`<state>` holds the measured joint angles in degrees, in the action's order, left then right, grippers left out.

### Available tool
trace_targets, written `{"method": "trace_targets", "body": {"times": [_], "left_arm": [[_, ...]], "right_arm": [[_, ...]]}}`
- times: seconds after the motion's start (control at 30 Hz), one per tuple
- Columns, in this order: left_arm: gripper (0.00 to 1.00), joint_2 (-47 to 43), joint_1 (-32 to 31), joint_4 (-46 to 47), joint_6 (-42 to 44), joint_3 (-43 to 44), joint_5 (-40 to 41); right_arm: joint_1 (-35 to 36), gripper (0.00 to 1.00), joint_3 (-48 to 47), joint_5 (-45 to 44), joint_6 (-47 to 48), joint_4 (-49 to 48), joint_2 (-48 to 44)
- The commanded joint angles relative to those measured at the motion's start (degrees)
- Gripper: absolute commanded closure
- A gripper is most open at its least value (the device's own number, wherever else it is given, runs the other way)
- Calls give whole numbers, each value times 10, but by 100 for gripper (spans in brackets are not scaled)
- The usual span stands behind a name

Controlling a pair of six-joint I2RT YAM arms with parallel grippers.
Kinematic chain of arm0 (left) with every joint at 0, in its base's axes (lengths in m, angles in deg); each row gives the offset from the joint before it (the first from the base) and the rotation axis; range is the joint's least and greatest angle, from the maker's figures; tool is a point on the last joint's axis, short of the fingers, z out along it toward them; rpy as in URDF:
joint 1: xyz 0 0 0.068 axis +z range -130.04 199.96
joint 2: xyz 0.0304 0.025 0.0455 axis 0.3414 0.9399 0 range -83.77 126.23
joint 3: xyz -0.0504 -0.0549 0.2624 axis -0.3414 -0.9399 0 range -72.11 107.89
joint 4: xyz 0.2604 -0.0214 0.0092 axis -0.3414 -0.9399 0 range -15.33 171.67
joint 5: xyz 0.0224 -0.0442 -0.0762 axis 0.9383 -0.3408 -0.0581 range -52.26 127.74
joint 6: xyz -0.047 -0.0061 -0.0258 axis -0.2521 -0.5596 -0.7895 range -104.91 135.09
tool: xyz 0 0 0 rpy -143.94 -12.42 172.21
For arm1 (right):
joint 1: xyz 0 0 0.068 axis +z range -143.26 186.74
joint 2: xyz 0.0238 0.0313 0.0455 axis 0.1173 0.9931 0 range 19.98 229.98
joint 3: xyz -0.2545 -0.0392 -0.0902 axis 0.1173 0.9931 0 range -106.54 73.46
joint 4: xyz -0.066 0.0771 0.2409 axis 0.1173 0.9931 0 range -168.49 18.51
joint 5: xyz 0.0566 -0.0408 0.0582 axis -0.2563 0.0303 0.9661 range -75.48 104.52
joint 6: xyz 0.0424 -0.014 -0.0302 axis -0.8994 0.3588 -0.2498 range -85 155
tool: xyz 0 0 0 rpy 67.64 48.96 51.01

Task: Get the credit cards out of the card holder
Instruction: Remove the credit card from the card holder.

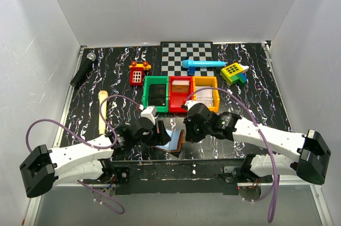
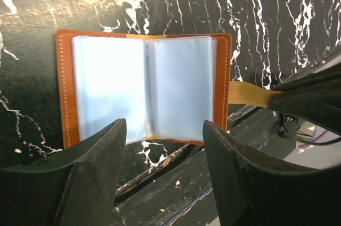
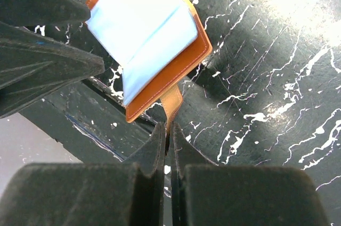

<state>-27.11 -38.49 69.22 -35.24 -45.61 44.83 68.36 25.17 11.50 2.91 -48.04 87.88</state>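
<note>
The card holder (image 1: pixel 171 140) lies opened like a book near the table's front edge, brown leather with pale blue-grey sleeves (image 2: pixel 144 85). No credit cards can be made out in its sleeves. My right gripper (image 3: pixel 168 126) is shut on the holder's tan strap (image 3: pixel 171 101), which sticks out from its right cover (image 2: pixel 248 93). My left gripper (image 2: pixel 164 124) hangs open over the holder's near edge, with its fingers (image 2: pixel 101 151) on either side of the fold and nothing between them. In the top view both grippers (image 1: pixel 160 132) (image 1: pixel 185 130) flank the holder.
Behind the holder stand a green bin (image 1: pixel 145 93), a red bin (image 1: pixel 181 78) and a yellow bin (image 1: pixel 205 79), the last two with flat pale items inside. Further back are a checkerboard (image 1: pixel 186 55), toys (image 1: pixel 138 73) (image 1: pixel 234 72), a microphone (image 1: pixel 83 70) and a wooden stick (image 1: pixel 103 111).
</note>
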Motion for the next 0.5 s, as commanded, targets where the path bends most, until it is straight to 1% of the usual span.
{"method": "trace_targets", "body": {"times": [0.0,0.07,0.13,0.27,0.37,0.47], "left_arm": [[41,13,1,63,21,-11,-45],[41,37,1,64,21,2,-51],[41,44,1,41,11,14,-31],[36,13,2,2,-13,1,15],[32,-1,7,-3,-24,-16,14],[32,9,9,8,-32,-26,4]], "right_arm": [[2,99,11,0,7,-14,-8],[2,99,11,0,7,-15,-7],[2,99,10,0,7,-14,-7],[2,99,19,1,7,-17,-11],[0,99,31,4,7,-26,-13],[-2,99,39,7,7,-34,-9]]}}
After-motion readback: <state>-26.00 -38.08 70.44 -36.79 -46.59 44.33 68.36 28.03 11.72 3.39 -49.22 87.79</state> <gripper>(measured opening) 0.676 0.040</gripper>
